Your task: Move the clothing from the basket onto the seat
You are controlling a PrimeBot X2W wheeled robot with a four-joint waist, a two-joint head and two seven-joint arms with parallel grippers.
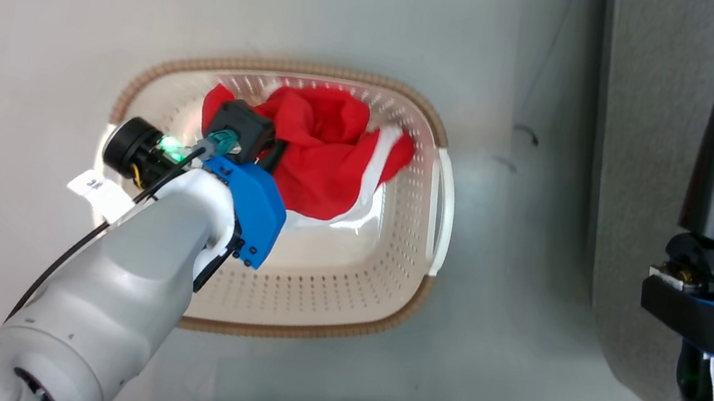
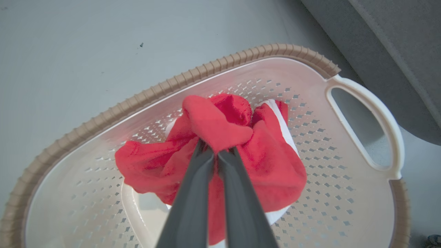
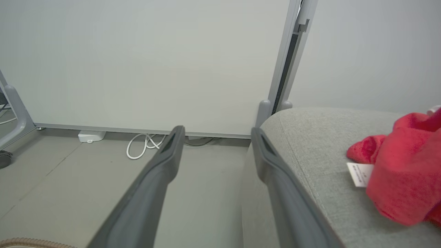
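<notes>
Left hand (image 2: 217,151) pinches crumpled red garment (image 2: 275,172), apparently white-trimmed, in cream perforated basket (image 2: 344,199).

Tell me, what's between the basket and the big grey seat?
Just a strip of grey floor lies between the basket and the seat; nothing sits on it, as the head view shows.
</notes>
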